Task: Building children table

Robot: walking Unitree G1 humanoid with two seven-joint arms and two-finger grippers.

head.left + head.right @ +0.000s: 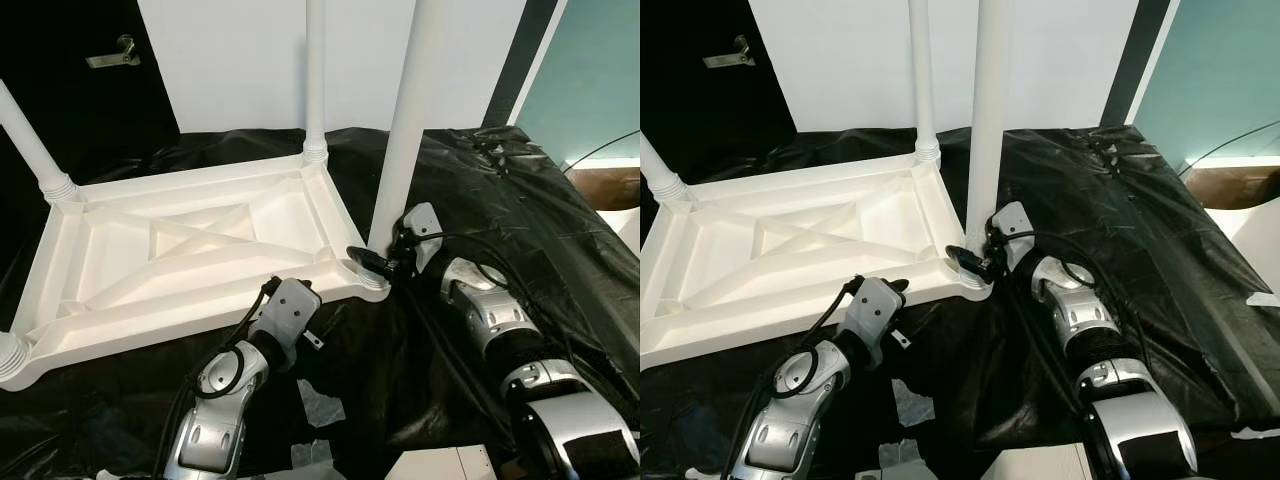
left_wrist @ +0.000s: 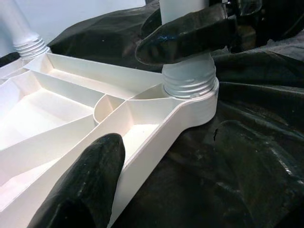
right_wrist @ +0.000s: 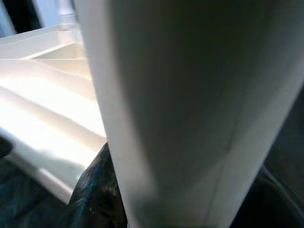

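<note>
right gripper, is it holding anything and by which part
The right gripper grips the white leg at its lower end, just above the threaded base in the tabletop corner.

Your right gripper point(image 1: 372, 262) sits at 3 o'clock of centre, forearm stretched forward, fingers point(image 2: 190, 35) clamped. Your left gripper point(image 1: 272, 290) sits at 6 o'clock, wrist bent forward, one finger point(image 2: 85, 185) visible.

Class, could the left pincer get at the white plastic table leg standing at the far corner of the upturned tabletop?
Probably not from here. The left pincer rests at the near rim of the white upturned plastic tabletop; the far white plastic table leg stands across its whole ribbed underside.
</note>
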